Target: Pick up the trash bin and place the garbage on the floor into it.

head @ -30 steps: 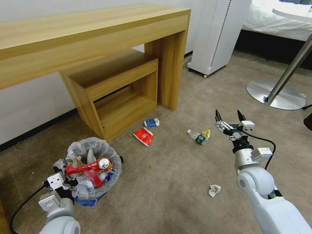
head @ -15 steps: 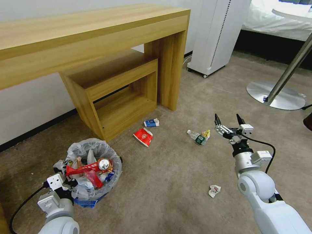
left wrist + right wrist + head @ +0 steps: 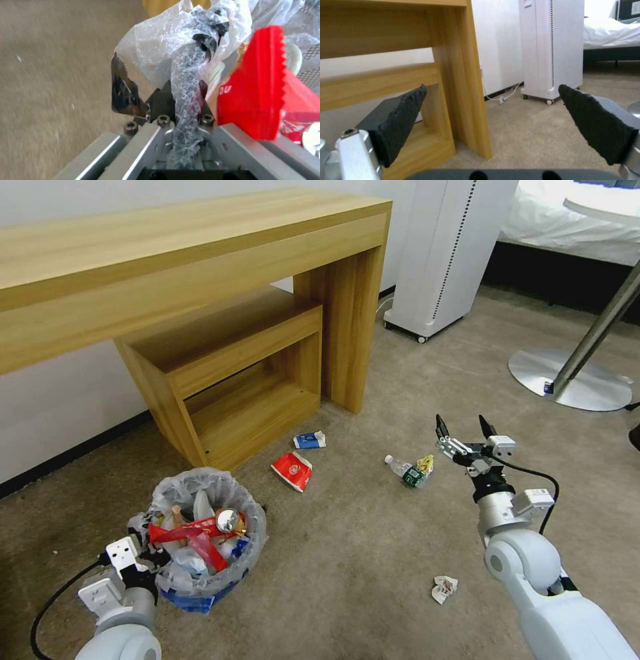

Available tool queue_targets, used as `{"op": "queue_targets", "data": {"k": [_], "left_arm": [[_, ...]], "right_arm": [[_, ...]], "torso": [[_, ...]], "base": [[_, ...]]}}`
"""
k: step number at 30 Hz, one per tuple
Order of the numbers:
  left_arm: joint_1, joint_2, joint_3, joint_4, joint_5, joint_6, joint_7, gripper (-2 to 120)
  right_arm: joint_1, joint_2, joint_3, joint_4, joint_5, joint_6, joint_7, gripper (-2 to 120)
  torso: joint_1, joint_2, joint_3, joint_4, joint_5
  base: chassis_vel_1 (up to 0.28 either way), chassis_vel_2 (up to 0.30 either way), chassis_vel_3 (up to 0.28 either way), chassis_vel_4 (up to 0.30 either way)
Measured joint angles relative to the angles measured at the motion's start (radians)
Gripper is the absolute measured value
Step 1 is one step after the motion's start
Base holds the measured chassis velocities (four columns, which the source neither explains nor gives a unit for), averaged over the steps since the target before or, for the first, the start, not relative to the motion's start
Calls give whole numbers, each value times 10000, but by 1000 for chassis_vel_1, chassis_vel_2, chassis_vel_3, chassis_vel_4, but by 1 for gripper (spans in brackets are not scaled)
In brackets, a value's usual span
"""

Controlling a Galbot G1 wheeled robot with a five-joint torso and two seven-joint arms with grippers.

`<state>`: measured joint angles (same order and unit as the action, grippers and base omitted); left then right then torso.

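Note:
The trash bin (image 3: 248,557), lined with a crinkly clear bag, stands low at the near left of the beige floor (image 3: 347,567). It holds a red wrapper (image 3: 193,531) and a small can (image 3: 227,519). My left gripper (image 3: 152,561) is shut on the bin's bag-covered rim (image 3: 186,75); its fingers (image 3: 160,98) pinch the plastic. On the carpet lie a red cup (image 3: 292,471), a blue-white carton (image 3: 310,440), a clear bottle (image 3: 402,468) beside a yellow wrapper (image 3: 425,464), and a crumpled tissue (image 3: 443,589). My right gripper (image 3: 461,429) hovers open just right of the bottle, its pads (image 3: 403,117) wide apart.
A wooden desk (image 3: 200,253) with a low shelf unit (image 3: 227,373) under it stands behind the bin. A white tower appliance (image 3: 443,253) on castors, a round metal table base (image 3: 567,380) and a bed (image 3: 567,227) lie farther back. Open carpet lies between the two arms.
The view has shifted slightly. My left gripper has carried the bin a little to the right. My right gripper has edged a little toward the bottle, still open.

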<state>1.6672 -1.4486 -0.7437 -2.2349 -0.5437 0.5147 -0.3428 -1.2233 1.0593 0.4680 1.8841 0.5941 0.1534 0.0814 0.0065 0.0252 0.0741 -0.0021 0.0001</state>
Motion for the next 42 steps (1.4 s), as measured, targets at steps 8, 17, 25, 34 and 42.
{"op": "queue_targets", "data": {"k": [8,17,25,34,42], "left_arm": [[663,994,-11,-788,-1406,1113,-297,0],[599,2140,26,-642,-2196,1248,-317,0],[196,2696,49,-402,-2795,1310,-473,0],[102,2696,195,-284,-2826,1314,-483,0],[169,2539,226,-279,-2601,1244,-454,0]], "right_arm": [[37,-238,-35,-29,134,-85,-40,100],[-1,-252,-162,-46,238,-159,-65,100],[-152,-262,-80,18,261,-198,-108,100],[-337,-248,189,50,257,-96,-80,100],[-551,-261,332,130,272,-188,-48,100]], "torso": [[0,0,0,1,0],[0,0,0,0,-2],[0,0,1,-1,0],[0,0,0,0,0],[0,0,0,0,0]], "base": [[0,0,0,0],[0,0,0,0],[0,0,0,0],[0,0,0,0],[0,0,0,0]]}}
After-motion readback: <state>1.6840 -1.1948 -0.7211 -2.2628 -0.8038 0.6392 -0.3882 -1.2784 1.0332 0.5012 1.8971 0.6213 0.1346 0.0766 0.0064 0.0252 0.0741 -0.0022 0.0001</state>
